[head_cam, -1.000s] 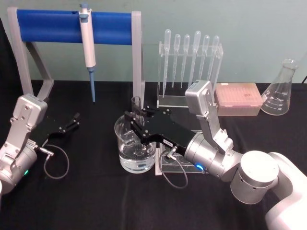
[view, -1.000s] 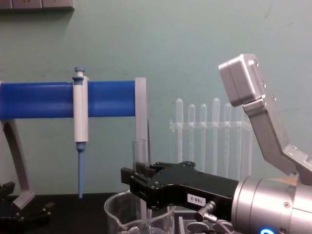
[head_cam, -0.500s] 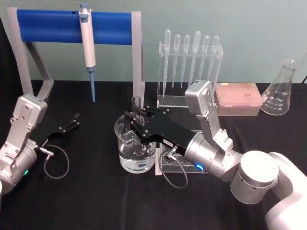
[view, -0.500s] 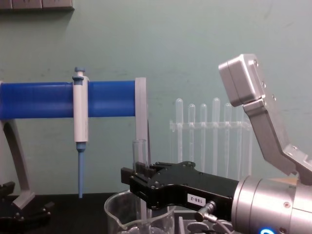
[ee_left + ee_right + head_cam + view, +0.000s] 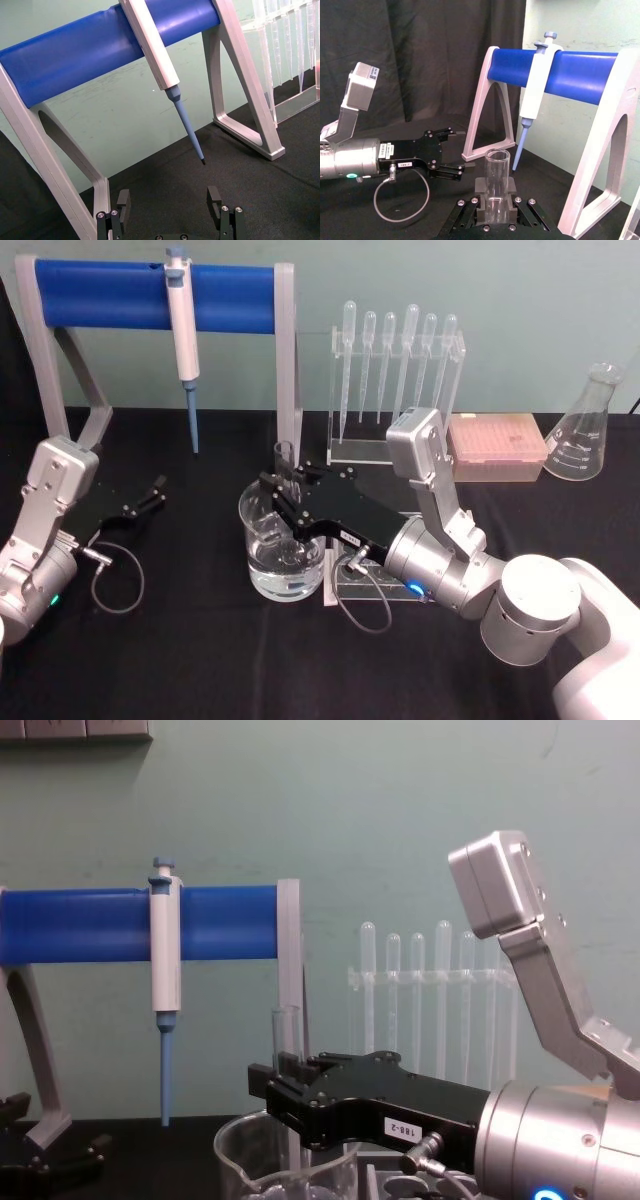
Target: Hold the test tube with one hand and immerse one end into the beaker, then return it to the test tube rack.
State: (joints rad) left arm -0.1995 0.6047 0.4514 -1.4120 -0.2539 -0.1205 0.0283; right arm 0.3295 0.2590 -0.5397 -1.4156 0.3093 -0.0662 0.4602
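Right gripper (image 5: 285, 490) pinches the upright test tube (image 5: 287, 1030), lower end in beaker (image 5: 256, 540); left gripper (image 5: 156, 492) idles spread.

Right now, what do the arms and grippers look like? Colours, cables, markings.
The right arm and left arm are silver-grey with boxy wrist housings. The right gripper and left gripper are black and two-fingered, each with a grey looped cable. The right carries a white 188-2 label.

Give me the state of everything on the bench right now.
test tube: upright, clamped, lower end down in the beaker.
beaker: upright, part-filled with clear liquid.
right gripper: fingers shut on the test tube, over the beaker.
left gripper: fingers open, empty, parked at left.
micropipette: hanging on the blue stand, tip down.
flask: upright, looks empty.
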